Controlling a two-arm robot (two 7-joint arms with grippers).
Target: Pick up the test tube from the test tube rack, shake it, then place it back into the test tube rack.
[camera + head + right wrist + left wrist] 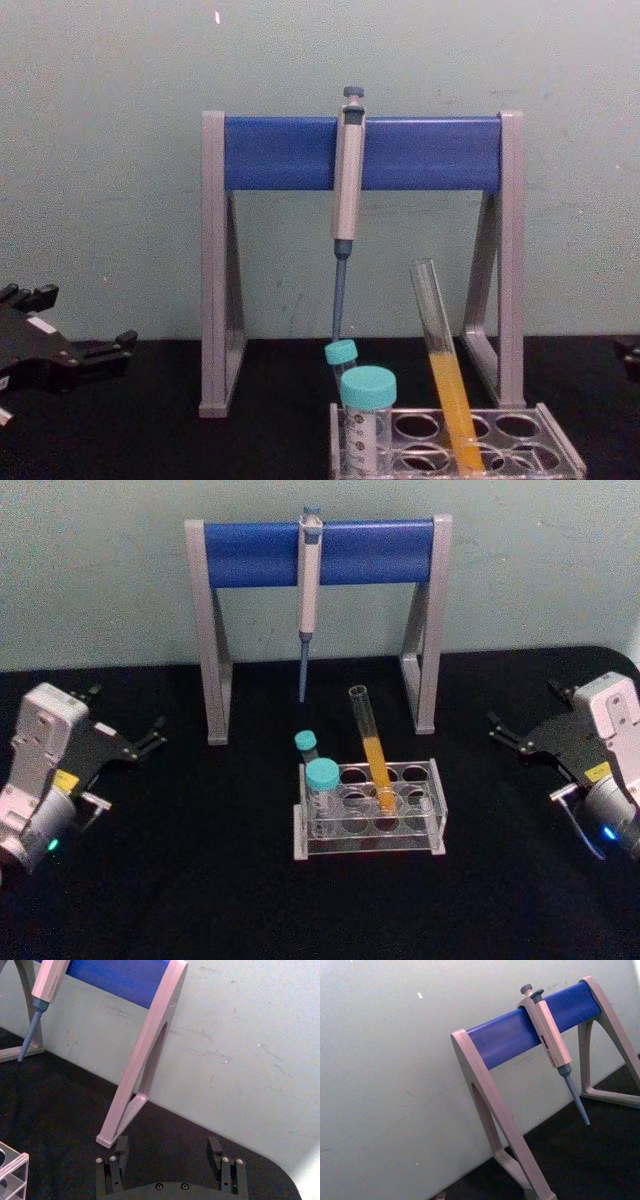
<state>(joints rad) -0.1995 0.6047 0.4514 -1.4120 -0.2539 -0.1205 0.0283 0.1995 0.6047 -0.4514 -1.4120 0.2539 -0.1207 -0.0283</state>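
Observation:
The test tube is a long clear tube with orange-yellow liquid in its lower half. It leans in a hole of the clear test tube rack at the table's middle, and shows again as the test tube in the rack. My left gripper rests open at the far left, well apart from the rack, and also appears at the chest view's left edge. My right gripper sits open at the far right with nothing between its fingers. A corner of the rack shows in the right wrist view.
Two teal-capped tubes stand at the rack's left end. Behind the rack rises a grey-and-blue pipette stand with a pipette hanging from it, close to the pale wall. Black tabletop lies bare on both sides of the rack.

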